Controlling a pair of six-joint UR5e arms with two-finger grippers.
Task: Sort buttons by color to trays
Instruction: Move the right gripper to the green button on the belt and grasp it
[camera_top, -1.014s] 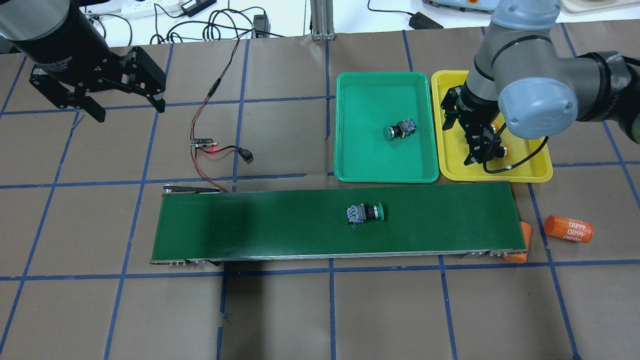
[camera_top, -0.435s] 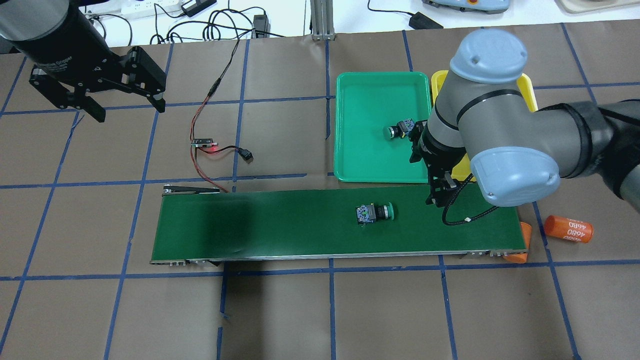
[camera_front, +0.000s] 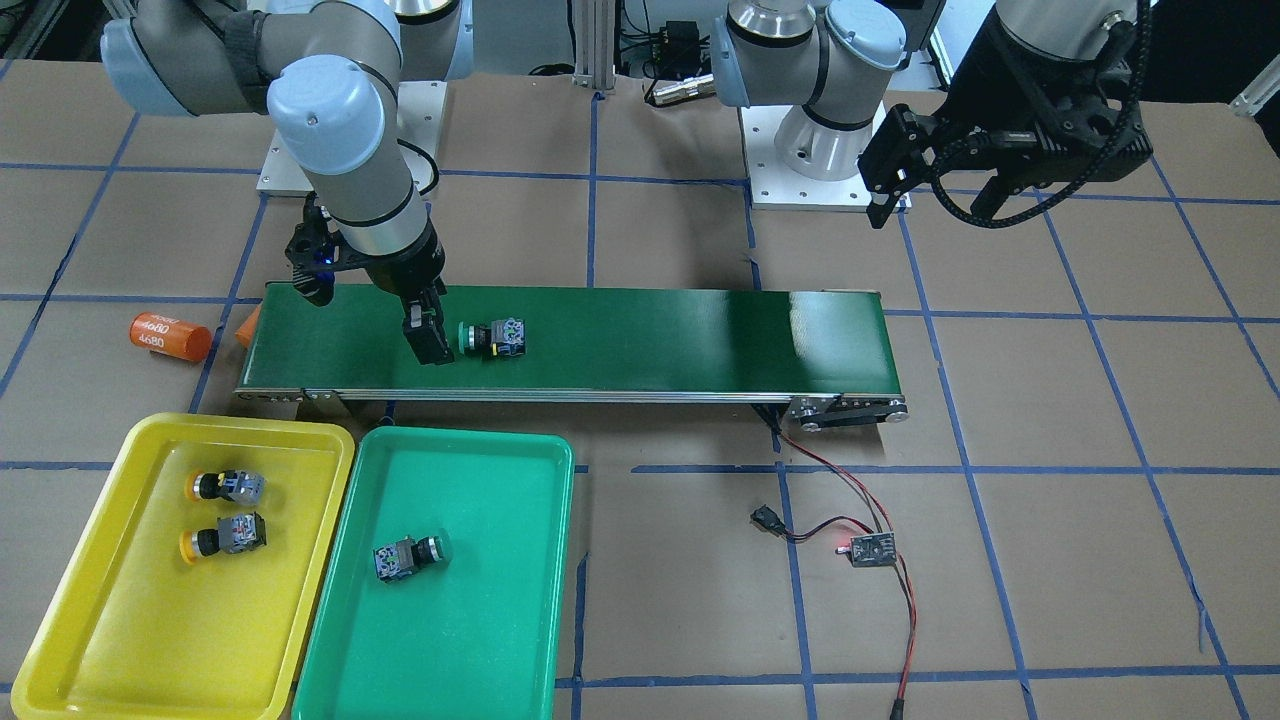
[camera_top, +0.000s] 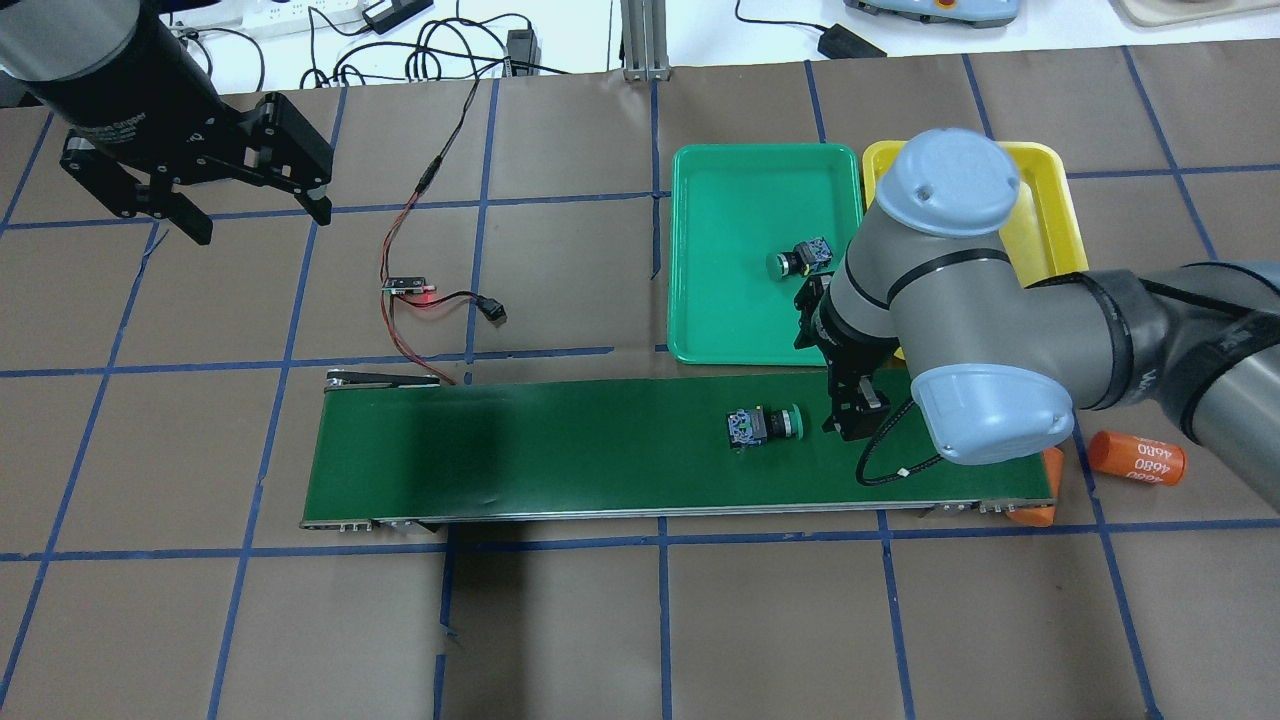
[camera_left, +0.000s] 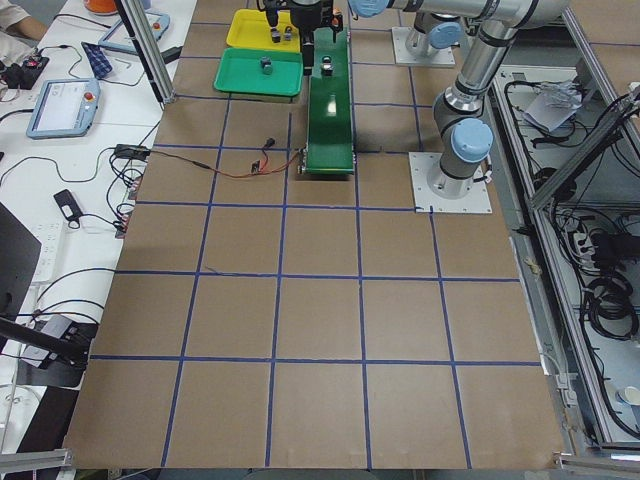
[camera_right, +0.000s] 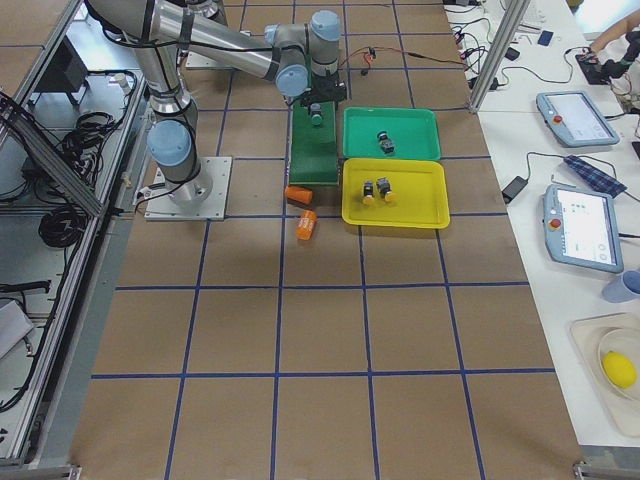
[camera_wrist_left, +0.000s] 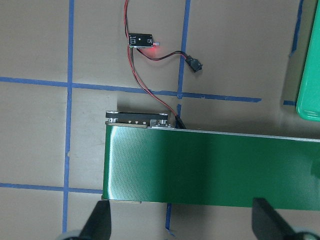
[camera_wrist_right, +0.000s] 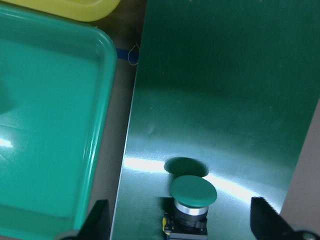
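Observation:
A green button (camera_top: 765, 426) lies on its side on the conveyor belt (camera_top: 550, 450), cap toward the belt's right end; it also shows in the right wrist view (camera_wrist_right: 192, 192). My right gripper (camera_top: 835, 385) is open and empty and hovers over the belt at that button's cap end. In the wrist view, its fingers (camera_wrist_right: 97, 220) stand on either side across the belt. Another green button (camera_top: 800, 258) lies in the green tray (camera_top: 730, 200). Two yellow buttons (camera_front: 225, 486) (camera_front: 222, 537) lie in the yellow tray (camera_front: 150, 620). My left gripper (camera_top: 257, 222) is open and empty, high over the table's far left.
An orange cylinder marked 4680 (camera_top: 1137, 458) lies right of the belt, and another orange piece (camera_top: 1040, 500) sits at the belt's right end. A small circuit board with red and black wires (camera_top: 410, 285) lies behind the belt's left end.
My right arm has swung from over the yellow tray to over the belt beside the green button. That button has ridden the belt a little to the right. The left arm has not moved.

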